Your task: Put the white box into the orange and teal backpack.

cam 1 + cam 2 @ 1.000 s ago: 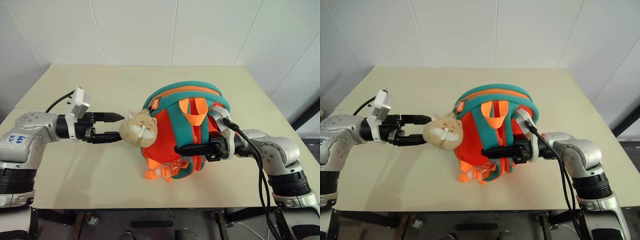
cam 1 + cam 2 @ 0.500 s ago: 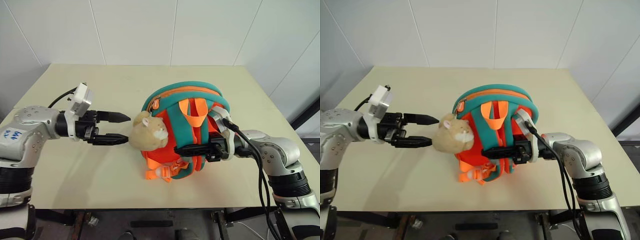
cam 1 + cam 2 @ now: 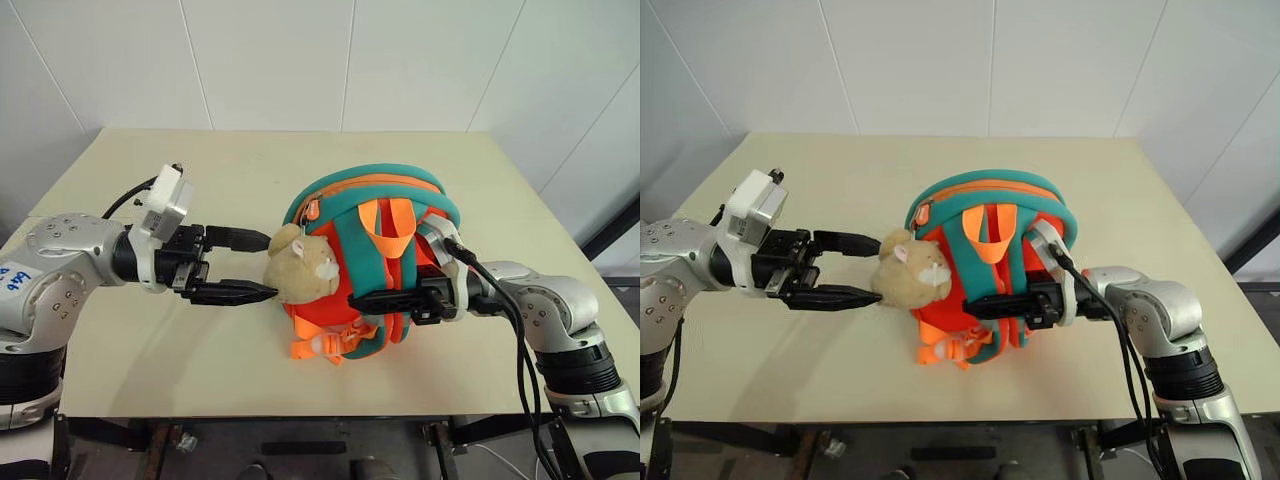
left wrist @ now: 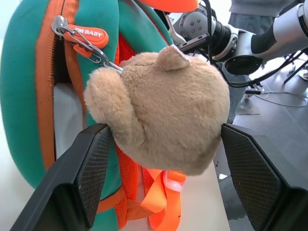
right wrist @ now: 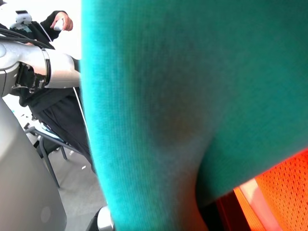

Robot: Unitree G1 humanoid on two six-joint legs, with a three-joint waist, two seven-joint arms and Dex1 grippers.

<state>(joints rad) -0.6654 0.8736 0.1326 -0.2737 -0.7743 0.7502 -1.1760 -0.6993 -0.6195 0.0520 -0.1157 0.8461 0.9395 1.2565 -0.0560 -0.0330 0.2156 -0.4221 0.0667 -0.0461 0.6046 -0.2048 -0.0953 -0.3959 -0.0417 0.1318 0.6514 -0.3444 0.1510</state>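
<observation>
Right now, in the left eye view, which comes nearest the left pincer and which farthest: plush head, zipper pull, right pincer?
1. Tan plush animal head, between the left pincer's fingertips.
2. Orange zipper pull, on the backpack's near edge.
3. Right pincer, across the backpack's straps.

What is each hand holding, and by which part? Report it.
The right hand is shut on a teal strap of the orange and teal backpack. The left hand is open around the plush head, gripping nothing.
</observation>
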